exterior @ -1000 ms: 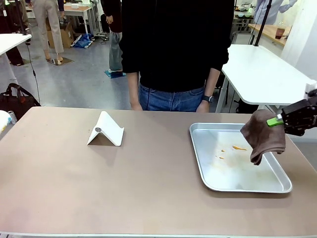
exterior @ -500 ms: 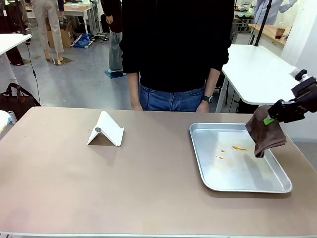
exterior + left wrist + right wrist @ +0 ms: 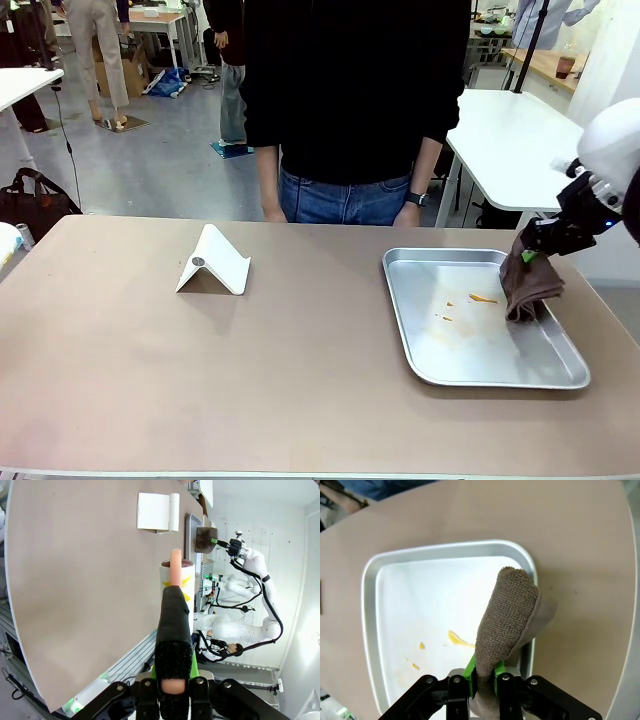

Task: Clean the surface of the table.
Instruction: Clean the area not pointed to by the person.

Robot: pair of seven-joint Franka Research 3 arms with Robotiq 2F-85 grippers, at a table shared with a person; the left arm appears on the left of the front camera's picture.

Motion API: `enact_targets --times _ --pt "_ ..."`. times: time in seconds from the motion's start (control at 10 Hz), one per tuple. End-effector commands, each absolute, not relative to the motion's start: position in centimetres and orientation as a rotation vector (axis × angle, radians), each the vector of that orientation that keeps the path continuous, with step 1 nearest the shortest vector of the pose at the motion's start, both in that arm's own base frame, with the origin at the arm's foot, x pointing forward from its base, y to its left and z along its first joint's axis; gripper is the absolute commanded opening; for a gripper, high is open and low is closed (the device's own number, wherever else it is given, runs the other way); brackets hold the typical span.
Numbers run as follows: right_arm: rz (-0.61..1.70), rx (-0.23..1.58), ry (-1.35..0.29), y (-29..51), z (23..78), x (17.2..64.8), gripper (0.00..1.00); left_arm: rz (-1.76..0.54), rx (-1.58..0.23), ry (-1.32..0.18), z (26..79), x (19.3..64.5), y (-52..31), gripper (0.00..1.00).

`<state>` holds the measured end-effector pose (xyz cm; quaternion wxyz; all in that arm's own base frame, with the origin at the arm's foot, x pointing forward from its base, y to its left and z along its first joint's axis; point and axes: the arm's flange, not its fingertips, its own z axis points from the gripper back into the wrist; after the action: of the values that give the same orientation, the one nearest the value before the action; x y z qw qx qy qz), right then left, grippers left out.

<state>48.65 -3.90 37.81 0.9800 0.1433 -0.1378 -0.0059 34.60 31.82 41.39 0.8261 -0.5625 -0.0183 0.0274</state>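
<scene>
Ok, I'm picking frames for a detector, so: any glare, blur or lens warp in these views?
Front view: sharp and evenly lit, the white stand casting just a soft shadow. Right wrist view: glare washes the floor of the tray out to white, though the brown cloth is crisp. Left wrist view: wide-angle warp bows the edge of the table, and the picture is rolled sideways.

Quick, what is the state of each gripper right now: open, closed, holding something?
Left gripper: closed on a thick black tool with a peach-coloured tip.
Right gripper: closed on the brown cloth, which hangs above the metal tray.
</scene>
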Motion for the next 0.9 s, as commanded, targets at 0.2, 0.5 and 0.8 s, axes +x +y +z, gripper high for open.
enact_targets --times 0.2,0.5,0.8 --pt "-0.011 0.376 -0.230 -1.6 35.2 50.6 0.12 0.061 -1.198 -0.045 41.8 34.4 31.6 0.22" --pt "0.021 0.441 -0.165 0.6 32.7 50.8 0.12 0.061 -1.198 -0.045 41.8 34.4 31.6 0.22" --pt "0.081 0.488 -0.106 2.7 31.2 50.2 0.12 0.061 -1.198 -0.045 41.8 34.4 31.6 0.22"
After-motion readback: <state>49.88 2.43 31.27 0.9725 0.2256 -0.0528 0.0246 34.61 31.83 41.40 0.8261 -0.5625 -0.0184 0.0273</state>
